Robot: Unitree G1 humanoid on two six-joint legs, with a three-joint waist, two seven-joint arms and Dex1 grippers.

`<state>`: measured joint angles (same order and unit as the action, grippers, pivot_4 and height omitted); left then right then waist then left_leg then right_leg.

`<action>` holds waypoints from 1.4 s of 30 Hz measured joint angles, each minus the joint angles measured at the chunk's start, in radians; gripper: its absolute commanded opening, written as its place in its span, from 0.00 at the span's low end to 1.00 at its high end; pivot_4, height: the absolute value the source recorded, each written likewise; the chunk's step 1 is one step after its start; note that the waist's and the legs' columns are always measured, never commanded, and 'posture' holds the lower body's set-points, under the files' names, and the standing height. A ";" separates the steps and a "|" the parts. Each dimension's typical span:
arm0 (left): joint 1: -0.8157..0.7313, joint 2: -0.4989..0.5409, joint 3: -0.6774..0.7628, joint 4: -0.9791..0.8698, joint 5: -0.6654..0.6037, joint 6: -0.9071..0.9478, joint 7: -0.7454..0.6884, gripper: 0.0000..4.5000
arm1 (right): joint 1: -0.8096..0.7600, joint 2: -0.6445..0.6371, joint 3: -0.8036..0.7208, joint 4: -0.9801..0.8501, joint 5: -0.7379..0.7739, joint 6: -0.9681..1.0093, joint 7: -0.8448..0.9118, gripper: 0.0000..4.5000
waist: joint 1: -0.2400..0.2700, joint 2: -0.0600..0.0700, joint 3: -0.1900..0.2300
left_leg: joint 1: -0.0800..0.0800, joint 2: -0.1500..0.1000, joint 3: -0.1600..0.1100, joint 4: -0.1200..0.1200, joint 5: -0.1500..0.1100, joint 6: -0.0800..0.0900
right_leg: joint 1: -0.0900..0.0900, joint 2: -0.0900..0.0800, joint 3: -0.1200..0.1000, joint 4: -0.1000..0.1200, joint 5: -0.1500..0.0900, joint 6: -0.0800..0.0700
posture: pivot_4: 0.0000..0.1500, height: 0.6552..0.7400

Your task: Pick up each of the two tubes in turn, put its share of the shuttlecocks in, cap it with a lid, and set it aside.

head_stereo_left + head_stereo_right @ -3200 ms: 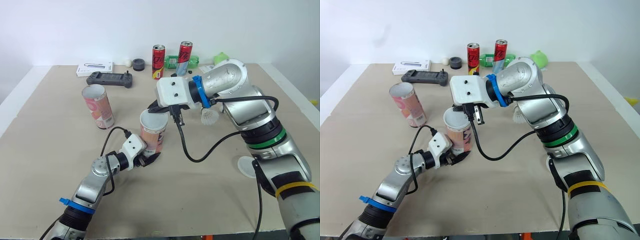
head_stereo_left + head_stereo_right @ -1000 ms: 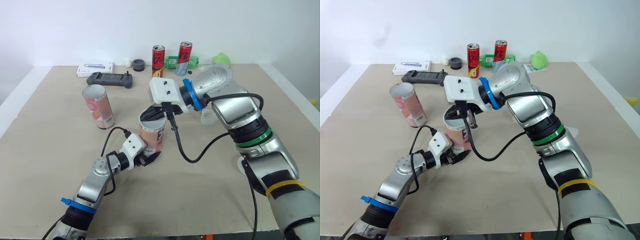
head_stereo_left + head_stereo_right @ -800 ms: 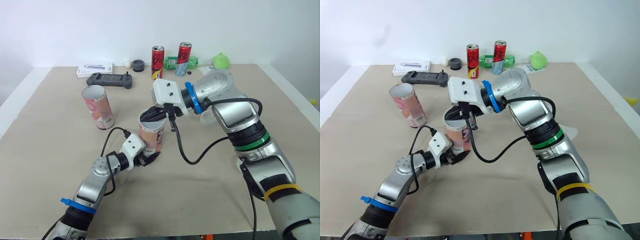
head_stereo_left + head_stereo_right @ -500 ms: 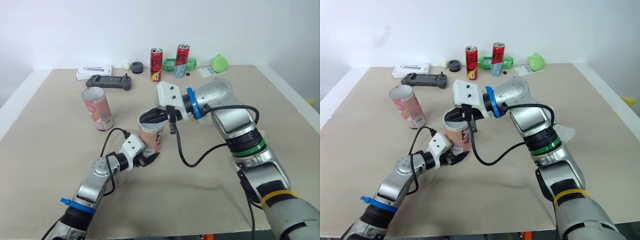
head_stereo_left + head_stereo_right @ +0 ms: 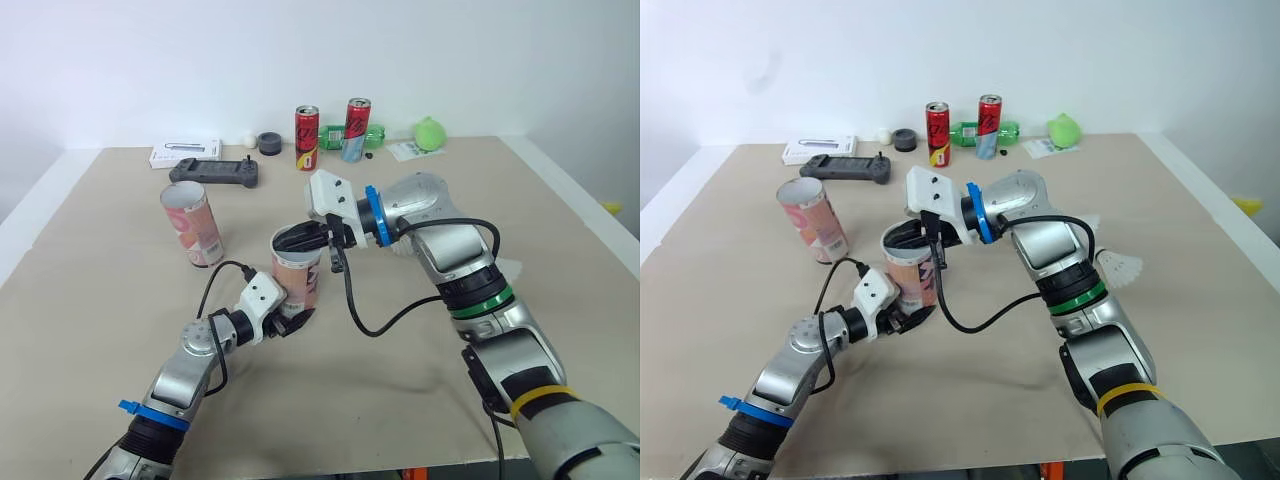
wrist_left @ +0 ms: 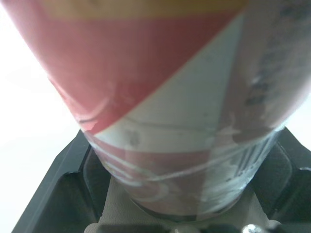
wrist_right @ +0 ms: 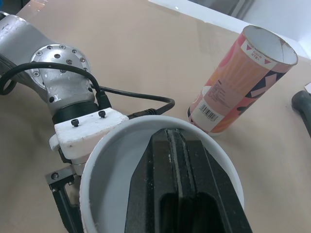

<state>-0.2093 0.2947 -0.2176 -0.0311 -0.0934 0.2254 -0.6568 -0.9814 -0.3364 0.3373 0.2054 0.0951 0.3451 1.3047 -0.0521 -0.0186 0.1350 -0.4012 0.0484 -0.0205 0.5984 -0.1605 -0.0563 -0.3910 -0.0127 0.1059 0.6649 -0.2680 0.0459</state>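
A pink and white tube (image 5: 297, 285) stands upright at the middle of the table, its mouth open. My left gripper (image 5: 288, 322) is shut on its lower part; in the left wrist view the tube (image 6: 160, 97) sits between the two fingers (image 6: 63, 194). My right gripper (image 5: 302, 240) hangs over the mouth with its fingers dipping inside. In the right wrist view that gripper (image 7: 169, 135) is shut within the white rim (image 7: 97, 162), nothing visible between the fingers. A second open tube (image 5: 192, 224) stands to the left. One white shuttlecock (image 5: 1119, 267) lies on the table to the right.
Along the back edge are two red cans (image 5: 307, 139) (image 5: 355, 130), a green bottle behind them, a green object (image 5: 428, 132), a black roll (image 5: 269, 143), a dark game controller (image 5: 216, 172) and a white box (image 5: 185, 153). The right arm's cable loops down beside the held tube.
The right gripper has come down from above the rim into the tube's mouth, and its arm has swung lower. The left gripper and tube stay put. The camera shifted slightly.
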 measured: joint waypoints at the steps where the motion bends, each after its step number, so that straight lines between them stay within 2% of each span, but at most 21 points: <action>1: 0.001 0.000 0.000 0.000 0.000 0.000 0.000 0.79 | 0.001 0.001 0.000 0.002 0.000 -0.003 0.000 0.01 | 0.000 0.000 -0.002 | 0.001 0.000 0.000 0.000 -0.001 0.000 | 0.000 0.000 0.000 0.000 -0.001 0.000 | 1.00 1.00; 15: 0.018 -0.003 -0.014 0.015 -0.001 0.003 -0.005 0.79 | 0.046 0.010 0.000 0.013 0.000 -0.013 -0.002 0.01 | 0.001 -0.001 -0.031 | 0.012 0.000 -0.001 0.000 -0.015 -0.006 | 0.011 0.000 0.002 0.000 -0.014 -0.002 | 1.00 1.00; 24: 0.018 -0.006 -0.014 0.013 -0.002 0.000 -0.006 0.79 | 0.024 -0.005 0.005 0.008 -0.002 -0.013 0.014 0.01 | 0.001 -0.001 -0.025 | 0.016 -0.001 -0.003 0.000 -0.019 -0.008 | 0.014 -0.001 0.002 -0.001 -0.019 -0.001 | 1.00 1.00; 27: 0.015 -0.006 -0.015 0.002 -0.002 -0.002 -0.008 0.79 | -0.004 -0.022 0.009 -0.021 -0.003 0.010 0.035 0.01 | 0.003 0.000 -0.016 | 0.014 -0.002 -0.004 0.000 -0.019 -0.008 | 0.013 -0.002 0.002 -0.001 -0.019 -0.001 | 1.00 1.00; 35: -0.006 -0.006 -0.022 -0.018 -0.001 -0.008 -0.024 0.79 | -0.068 -0.086 0.026 -0.094 -0.002 0.090 0.076 0.01 | 0.006 0.000 -0.001 | -0.004 -0.004 -0.006 0.001 -0.017 -0.005 | 0.000 -0.001 0.001 -0.001 -0.017 0.002 | 1.00 1.00; 42: -0.037 -0.012 -0.030 -0.019 0.008 -0.011 -0.025 0.79 | -0.142 -0.163 0.058 -0.109 -0.005 0.090 0.134 0.01 | 0.008 0.000 0.013 | -0.013 -0.005 -0.009 0.001 -0.018 -0.002 | -0.001 0.000 0.001 -0.001 -0.017 0.008 | 1.00 1.00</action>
<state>-0.2467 0.2823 -0.2475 -0.0505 -0.0858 0.2142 -0.6814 -1.1230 -0.4993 0.3954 0.0959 0.0906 0.4351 1.4390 -0.0443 -0.0185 0.1482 -0.4141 0.0432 -0.0291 0.5999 -0.1790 -0.0580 -0.3922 -0.0131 0.1068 0.6636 -0.2847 0.0544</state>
